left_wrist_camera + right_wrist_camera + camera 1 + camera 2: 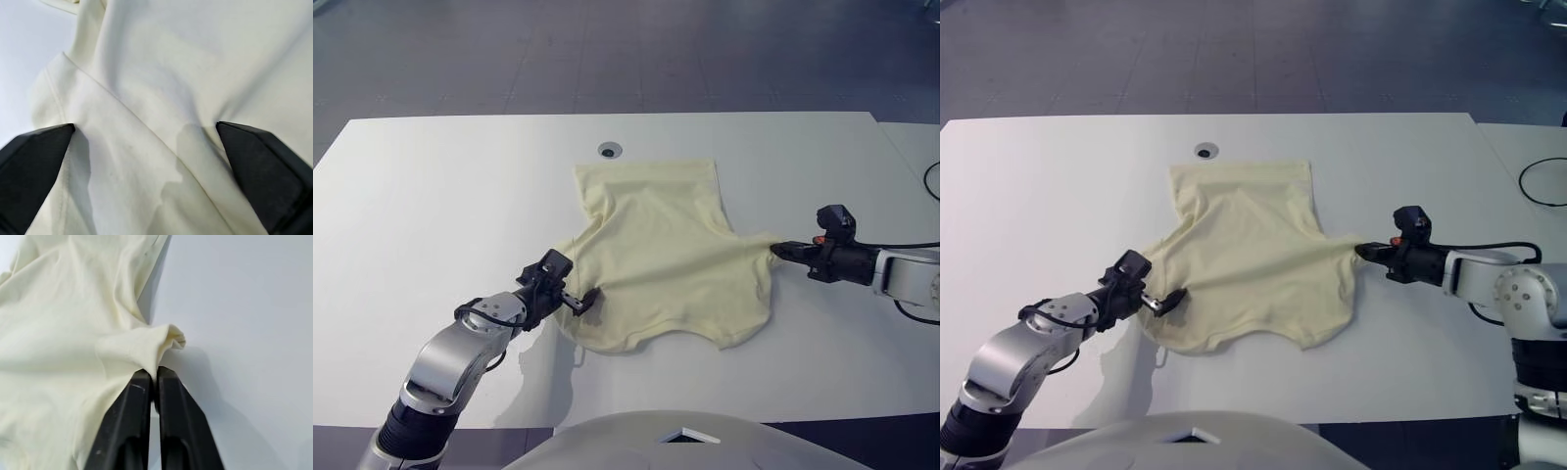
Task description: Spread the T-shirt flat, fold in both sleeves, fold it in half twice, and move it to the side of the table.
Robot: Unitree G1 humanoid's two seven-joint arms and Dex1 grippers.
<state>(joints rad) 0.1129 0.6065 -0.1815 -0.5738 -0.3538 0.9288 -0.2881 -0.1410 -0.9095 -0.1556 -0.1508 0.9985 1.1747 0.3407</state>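
Firmly right pincer [154,373] clamps T-shirt [656,245]; left pincer [145,125] spread.

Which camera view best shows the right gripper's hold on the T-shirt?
The right wrist view: close up, the right gripper is shut on a T-shirt fold. The eye views show that grip from far off; the left wrist view shows other cloth.

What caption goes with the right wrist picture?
Right gripper pinches a fold of the pale T-shirt on the white table.
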